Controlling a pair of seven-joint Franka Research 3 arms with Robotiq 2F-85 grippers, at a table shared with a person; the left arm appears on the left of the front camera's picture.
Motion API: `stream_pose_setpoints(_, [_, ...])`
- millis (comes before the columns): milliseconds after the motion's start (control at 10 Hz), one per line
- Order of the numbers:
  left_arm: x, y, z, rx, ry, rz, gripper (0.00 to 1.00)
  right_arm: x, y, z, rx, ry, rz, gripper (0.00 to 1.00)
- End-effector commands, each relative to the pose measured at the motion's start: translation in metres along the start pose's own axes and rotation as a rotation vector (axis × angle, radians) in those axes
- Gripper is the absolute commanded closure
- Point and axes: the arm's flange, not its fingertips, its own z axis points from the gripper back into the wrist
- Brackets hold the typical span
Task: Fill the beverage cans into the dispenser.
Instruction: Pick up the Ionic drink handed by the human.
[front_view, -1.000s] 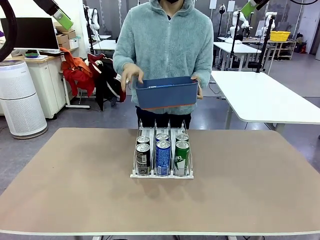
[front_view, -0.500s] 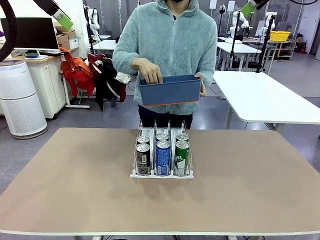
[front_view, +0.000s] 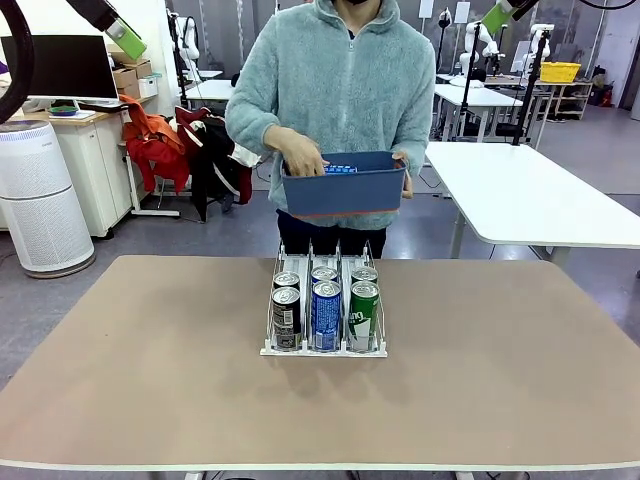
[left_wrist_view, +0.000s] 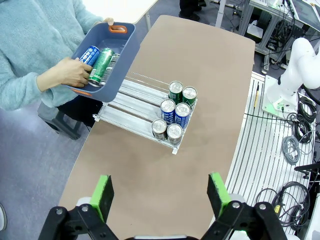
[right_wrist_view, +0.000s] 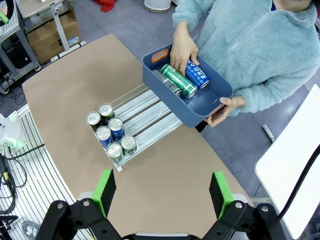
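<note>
The dispenser sits at mid-table with a black, a blue and a green beverage can at the front of its three lanes and one more behind each. Beyond the far edge a person holds a dark blue tub and has one hand inside it. The tub carries a blue can, a green can and a darker one. My left gripper and right gripper hang open and empty, high above the table, looking down on the dispenser.
The brown table is bare around the dispenser. The rear halves of the lanes hold no cans. A white table stands behind at the right and a white air purifier at the left, both off the work table.
The person has shifted the tub slightly to the right and put a hand into it, onto the cans. The dispenser and both grippers have not moved.
</note>
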Motion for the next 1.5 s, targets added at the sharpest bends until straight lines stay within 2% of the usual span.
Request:
stream_pose_setpoints(0, [0.0, 0.0004, 0.0008, 0.017, 0.008, 0.003, 0.0, -0.0005, 0.0009, -0.0005, 0.0, 0.004, 0.006, 0.0])
stream_pose_setpoints(1400, [0.0, 0.0004, 0.0008, 0.017, 0.008, 0.003, 0.0, -0.0005, 0.0009, -0.0005, 0.0, 0.004, 0.006, 0.0])
